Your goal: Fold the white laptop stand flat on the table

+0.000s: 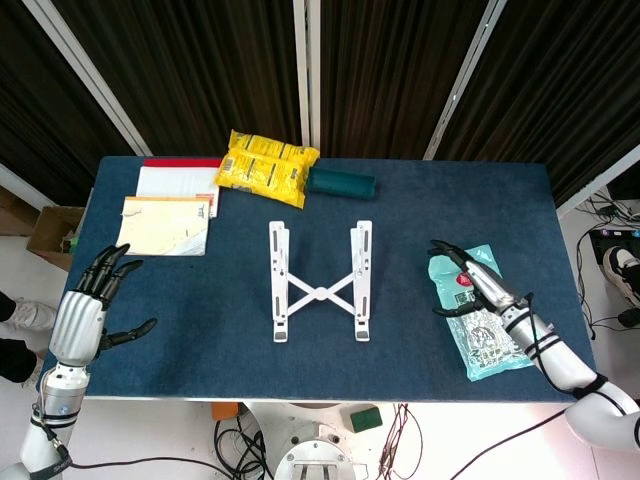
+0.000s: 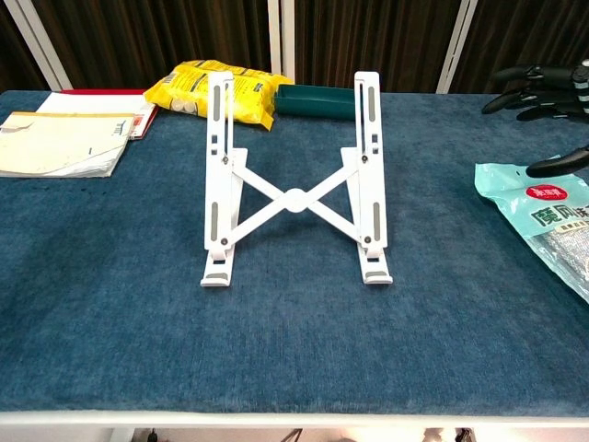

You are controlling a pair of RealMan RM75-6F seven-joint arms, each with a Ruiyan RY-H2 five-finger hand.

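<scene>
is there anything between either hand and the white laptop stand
Nothing visible does. The left hand and the right hand are both open, with bare blue table between each and the white laptop stand. The teal snack bag lies under the right hand, not in its path.

Bright even overhead light, soft faint shadows, sharp focus, dark backdrop, mild wide-angle distortion at edges

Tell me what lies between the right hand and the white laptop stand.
Only bare blue tabletop separates the right hand from the white folding laptop stand, as the head view shows.
</scene>
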